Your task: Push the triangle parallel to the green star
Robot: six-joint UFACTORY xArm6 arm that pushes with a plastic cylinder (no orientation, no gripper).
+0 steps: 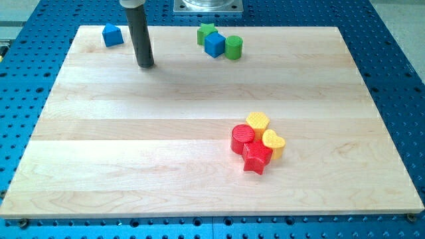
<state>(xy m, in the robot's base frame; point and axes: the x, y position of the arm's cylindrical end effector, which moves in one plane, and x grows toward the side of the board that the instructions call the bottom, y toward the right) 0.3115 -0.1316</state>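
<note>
Pale smooth wood board (133, 133), matt dark rod (141, 33), ridged plastic red star (256, 158)

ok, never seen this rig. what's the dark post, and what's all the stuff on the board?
The dark post is the robot arm's rod. There is no gripper, so nothing is held; my tip slides along the wooden board and shoves blocks. One camera looks down at the board; it's fixed in place.

My tip sits near the view's top left, right of the blue triangle and apart from it. Further right, the green star, blue cube and green cylinder are bunched. Lower right, a red cylinder, red star, yellow hexagon and yellow heart cluster.
</note>
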